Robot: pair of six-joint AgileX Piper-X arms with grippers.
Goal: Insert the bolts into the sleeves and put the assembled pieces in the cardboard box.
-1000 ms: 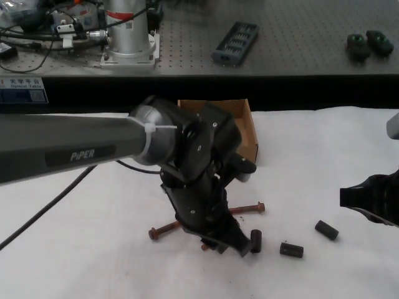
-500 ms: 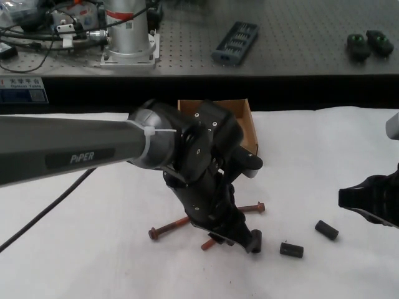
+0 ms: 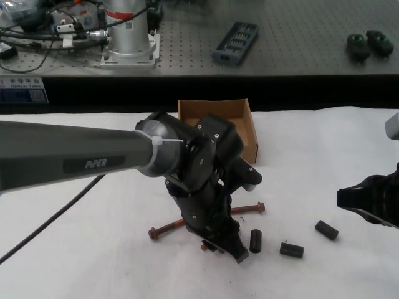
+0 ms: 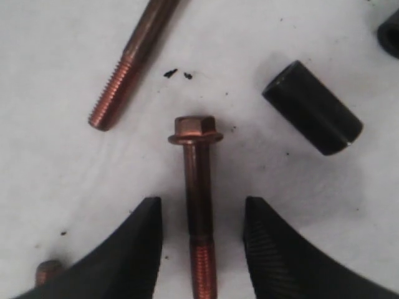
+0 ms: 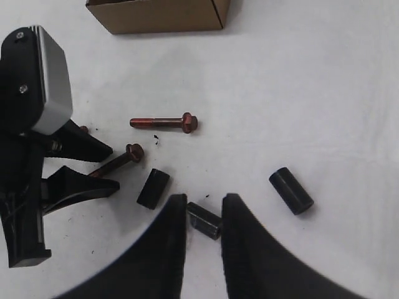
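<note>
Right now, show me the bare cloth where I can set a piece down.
Free: cloth right of the cardboard box, beyond the sleeves; cloth left of the bolts. Crowded: bolts and sleeves around the left gripper.

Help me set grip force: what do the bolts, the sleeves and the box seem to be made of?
Bolts: metal, probably steel with a coppery or rust-toned finish; cut threads, a hex flange head and a dull sheen.
Sleeves: smooth matte black cylinders; blackened metal or plastic, the look leaves it open.
Cardboard box: plain brown cardboard, matte, with a folded corner.
</note>
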